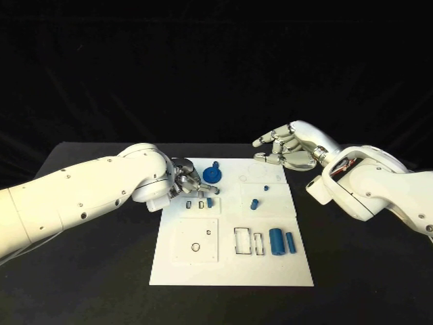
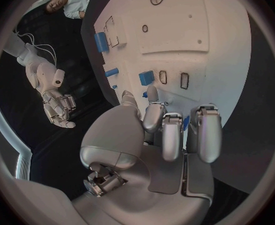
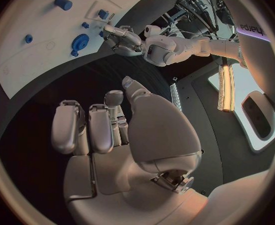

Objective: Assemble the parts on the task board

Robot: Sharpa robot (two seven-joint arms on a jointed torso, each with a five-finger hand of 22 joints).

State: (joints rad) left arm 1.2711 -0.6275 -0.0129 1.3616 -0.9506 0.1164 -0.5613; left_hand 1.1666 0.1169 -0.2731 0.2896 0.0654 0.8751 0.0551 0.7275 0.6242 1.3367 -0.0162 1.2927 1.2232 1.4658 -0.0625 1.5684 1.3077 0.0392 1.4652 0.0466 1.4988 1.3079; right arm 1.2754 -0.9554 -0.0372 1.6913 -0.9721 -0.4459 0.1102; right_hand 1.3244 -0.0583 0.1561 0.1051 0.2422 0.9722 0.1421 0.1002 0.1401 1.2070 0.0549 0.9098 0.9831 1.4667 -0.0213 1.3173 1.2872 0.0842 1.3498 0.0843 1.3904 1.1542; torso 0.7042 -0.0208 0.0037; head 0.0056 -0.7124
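Observation:
The white task board (image 1: 226, 261) lies in the middle of the table. My left hand (image 1: 185, 181) hovers over its far left corner, fingers curled down beside a round blue part (image 1: 212, 174). A sliver of blue (image 2: 185, 122) shows between its fingers (image 2: 175, 130); I cannot tell whether it is held. A small blue part (image 1: 210, 202) stands by two slots (image 2: 174, 78). Two blue cylinders (image 1: 283, 242) lie at the near right. Past the board's far right corner, my right hand (image 1: 287, 147) hangs with fingers apart and holds nothing.
Two more small blue parts (image 1: 256, 202) (image 1: 265, 187) sit right of the board's middle. Bare black table (image 1: 373, 271) surrounds the board on both sides. My left forearm (image 1: 90, 196) crosses the table's left half.

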